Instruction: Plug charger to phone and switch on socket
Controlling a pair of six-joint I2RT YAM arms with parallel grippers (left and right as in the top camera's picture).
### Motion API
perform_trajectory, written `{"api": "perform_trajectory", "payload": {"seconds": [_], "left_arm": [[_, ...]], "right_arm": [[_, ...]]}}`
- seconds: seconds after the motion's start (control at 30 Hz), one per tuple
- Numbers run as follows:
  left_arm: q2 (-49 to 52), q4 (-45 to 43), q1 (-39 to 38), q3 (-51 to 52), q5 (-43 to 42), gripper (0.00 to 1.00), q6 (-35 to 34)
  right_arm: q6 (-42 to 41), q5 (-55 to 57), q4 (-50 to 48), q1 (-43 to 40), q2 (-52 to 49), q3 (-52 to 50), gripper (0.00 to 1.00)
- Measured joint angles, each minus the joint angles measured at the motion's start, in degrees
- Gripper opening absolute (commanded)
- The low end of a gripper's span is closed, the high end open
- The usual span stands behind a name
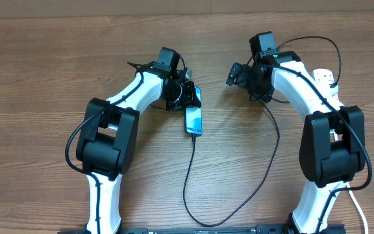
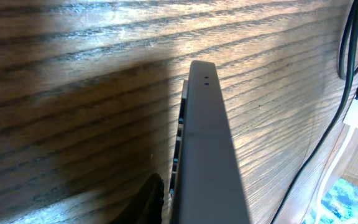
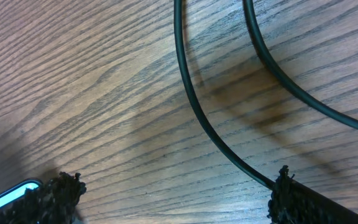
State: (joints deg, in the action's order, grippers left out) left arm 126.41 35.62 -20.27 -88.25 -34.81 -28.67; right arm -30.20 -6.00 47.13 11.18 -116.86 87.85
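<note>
Bracketing the phone: the left gripper sits around the upper end of the phone, near the middle of the wooden table.
Left grip: in the left wrist view the phone is seen edge-on as a grey band, with one dark finger just beside it and the other finger hidden behind it. Whether the jaws clamp the phone or only flank it cannot be told.
Phone: screen lit pale blue and facing up, with the lower end clear of the gripper and pointing toward the near edge.
Charger: a thin black cable whose tip meets the phone's lower end. Whether it is fully seated is too small to tell. It runs toward the near edge, loops to the right and climbs under the right arm, where its far end is hidden.
Right gripper: released, jaws spread wide, holding nothing, to the right of the phone and apart from it.
Right wrist view: the fingertips stand far apart, with a corner of the phone beside one of them. Two black cables cross the wood, and which one is the charger cannot be told.
Power strip: white, at the far right, mostly hidden behind the right arm, its switches too small to read.
</note>
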Motion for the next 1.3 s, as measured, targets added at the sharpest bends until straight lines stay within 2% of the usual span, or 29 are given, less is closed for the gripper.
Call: {"api": "perform_trajectory", "payload": {"seconds": [0.67,0.8,0.83,0.93,1.2,1.3], "left_arm": [[0.0,0.9,0.0,0.0,0.0,0.26,-0.1],[0.0,1.7,0.0,0.0,0.0,0.39,-0.2],[0.0,1.7,0.0,0.0,0.0,0.47,-0.2],[0.0,1.8,0.0,0.0,-0.5,0.57,-0.3],[-0.4,2.6,0.0,-1.1,-2.1,0.98,-0.8],[-0.8,3.6,0.0,-1.5,-1.5,1.00,-0.9]], "right_arm": [[0.0,0.0,0.0,0.0,0.0,0.0,1.00],[0.0,0.0,0.0,0.0,0.0,0.0,1.00],[0.0,0.0,0.0,0.0,0.0,0.0,1.00],[0.0,0.0,0.0,0.0,0.0,0.0,1.00],[0.0,0.0,0.0,0.0,0.0,0.0,1.00],[0.0,0.0,0.0,0.0,0.0,0.0,1.00]]}}
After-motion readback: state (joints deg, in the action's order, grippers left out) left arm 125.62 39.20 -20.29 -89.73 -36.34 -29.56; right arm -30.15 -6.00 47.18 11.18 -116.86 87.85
